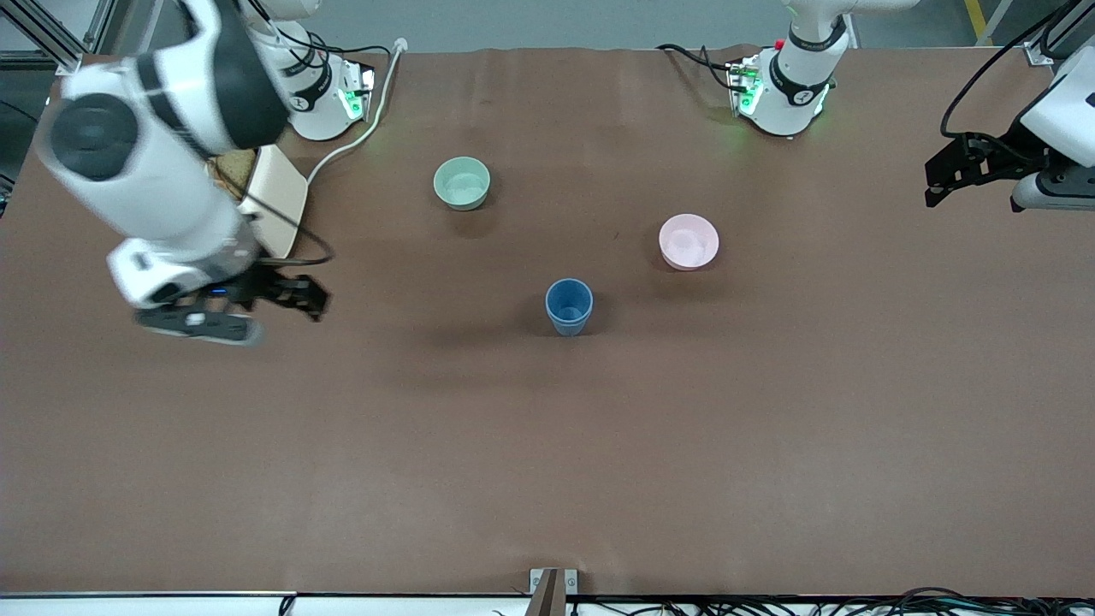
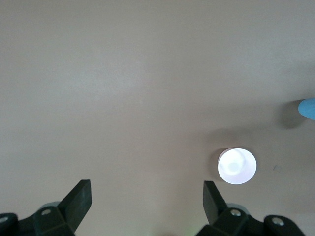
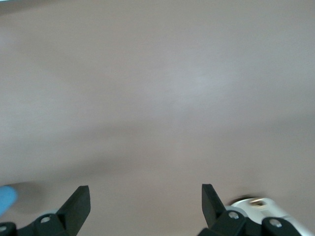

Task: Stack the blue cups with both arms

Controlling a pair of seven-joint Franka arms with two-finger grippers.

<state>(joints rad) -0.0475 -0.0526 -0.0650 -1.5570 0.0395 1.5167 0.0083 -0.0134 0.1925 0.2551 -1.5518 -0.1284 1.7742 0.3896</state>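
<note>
A blue cup (image 1: 569, 306) stands upright on the brown table near its middle. I cannot tell whether a second cup sits nested in it, and no separate second blue cup shows. Its edge shows in the left wrist view (image 2: 307, 107) and as a blue blur in the right wrist view (image 3: 5, 199). My right gripper (image 1: 310, 297) is open and empty over bare table toward the right arm's end. My left gripper (image 1: 938, 181) is open and empty over the table's edge at the left arm's end. Both sets of jaws stand wide apart in the wrist views (image 2: 147, 191) (image 3: 146, 192).
A pale green bowl (image 1: 462, 182) stands farther from the front camera than the cup. A pink bowl (image 1: 689, 241) stands beside the cup toward the left arm's end and shows in the left wrist view (image 2: 237, 166). A cream object (image 1: 275, 204) lies by the right arm's base.
</note>
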